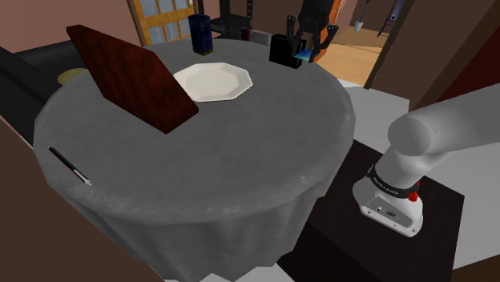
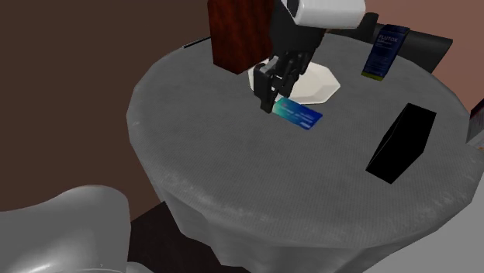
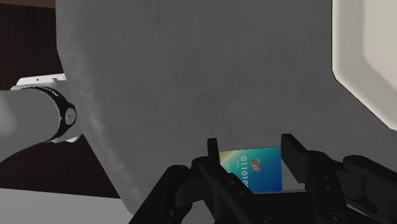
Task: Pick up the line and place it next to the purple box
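Downward-pointing fingers (image 3: 214,151) above grey table (image 3: 191,76), tight around blue-green card (image 3: 251,168).

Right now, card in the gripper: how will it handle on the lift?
The card looks thin and flat, so probably light and fairly stiff. The gripper clasps it by its thin edges, so it could slip or pivot when moved.

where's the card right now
In the second exterior view the card is clasped in the claw over the middle of the table, beside the white plate.
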